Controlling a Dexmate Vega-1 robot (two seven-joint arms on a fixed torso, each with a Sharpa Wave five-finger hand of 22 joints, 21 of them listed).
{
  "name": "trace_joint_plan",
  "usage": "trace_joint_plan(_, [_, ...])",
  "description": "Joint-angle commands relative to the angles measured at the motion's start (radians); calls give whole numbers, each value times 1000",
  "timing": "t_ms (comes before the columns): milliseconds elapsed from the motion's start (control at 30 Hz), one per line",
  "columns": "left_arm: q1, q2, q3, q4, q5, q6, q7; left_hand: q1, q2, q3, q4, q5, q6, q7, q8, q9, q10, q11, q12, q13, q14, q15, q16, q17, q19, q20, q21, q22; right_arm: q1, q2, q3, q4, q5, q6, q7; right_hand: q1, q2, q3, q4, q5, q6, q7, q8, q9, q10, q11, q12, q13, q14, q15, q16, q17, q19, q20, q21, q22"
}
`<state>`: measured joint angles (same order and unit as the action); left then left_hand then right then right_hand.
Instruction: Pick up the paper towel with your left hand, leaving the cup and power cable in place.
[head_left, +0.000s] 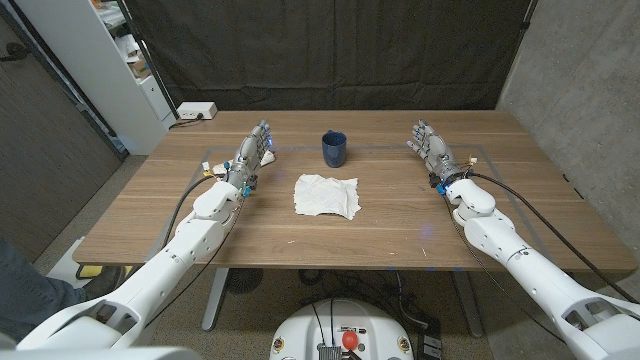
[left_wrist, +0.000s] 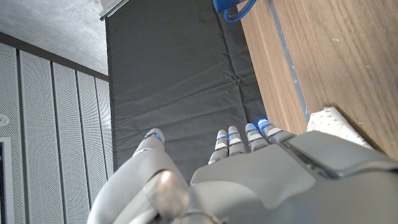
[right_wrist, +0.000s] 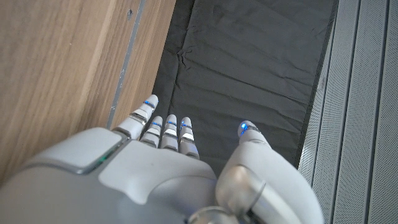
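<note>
No brand, label or writing can be read on anything on the table (head_left: 400, 235); the things are too small in the head view and the wrist views show plain surfaces. The paper towel (head_left: 326, 195) is a white, crumpled and creased sheet, roughly square with uneven edges, lying flat near the middle of the wooden table, nothing on top of it. Just behind it, a little apart, stands a dark blue cup (head_left: 334, 149), upright with its mouth up; a blue shape (left_wrist: 231, 9) at the table's edge in the left wrist view may be the same cup. The left hand (head_left: 252, 152) sits to the left of the towel and well apart from it, fingers stretched out toward the far side of the table and holding nothing; the left wrist view shows its fingers (left_wrist: 231, 140) extended and side by side, the thumb apart, with blue lights at the tips. The right hand (head_left: 430, 147) sits to the right of the cup, well apart from both cup and towel, likewise extended and holding nothing, its fingers (right_wrist: 166, 132) straight in the right wrist view. A white power strip (head_left: 195, 111) lies at the far left corner of the table.
</note>
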<state>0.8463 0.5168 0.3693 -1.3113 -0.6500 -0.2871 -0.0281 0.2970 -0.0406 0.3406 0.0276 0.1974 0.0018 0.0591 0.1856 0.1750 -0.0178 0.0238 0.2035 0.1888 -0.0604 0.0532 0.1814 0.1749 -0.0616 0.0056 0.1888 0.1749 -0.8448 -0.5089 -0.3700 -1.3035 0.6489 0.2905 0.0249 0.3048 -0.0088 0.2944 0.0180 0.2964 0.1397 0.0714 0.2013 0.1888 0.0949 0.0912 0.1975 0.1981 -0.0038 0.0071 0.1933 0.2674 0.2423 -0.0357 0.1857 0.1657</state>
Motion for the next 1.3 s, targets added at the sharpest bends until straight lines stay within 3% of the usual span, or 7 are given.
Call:
trace_joint_plan(33, [18, 22, -9, -46, 0, 19, 13, 10, 3, 7, -1, 6, 2, 8, 6, 3, -4, 7, 6, 2, -9, 2, 6, 5, -10, 3, 4, 2, -10, 4, 1, -7, -3, 8, -14, 9, 0, 7, 1, 5, 9, 2, 4, 3, 6, -2, 4, 3, -4, 7, 4, 2, 8, 1, 4, 4])
trace_joint_plan(833, [24, 42, -12, -57, 1, 2, -18, 10, 6, 6, -4, 4, 5, 5, 5, 3, -1, 3, 7, 2, -3, 0, 8, 5, -19, 6, 2, 3, -43, -18, 13, -49, -10, 6, -41, 10, 3, 6, -1, 6, 12, 3, 3, 3, 4, -1, 3, 1, -6, 8, 4, -4, 5, 3, 3, 4])
trace_joint_plan(1300, [39, 65, -6, -119, 27, 4, -11, 10, 9, 5, -6, 3, 6, 5, 4, 3, -1, 6, 6, 2, -5, 3, 6, 5, -27, 8, 1, 3, -51, -15, 21, -36, 0, 17, -37, 11, 5, 5, -2, 7, 12, 2, 2, 3, 3, -1, 2, 0, -6, 9, 4, -8, 4, 4, 3, 4])
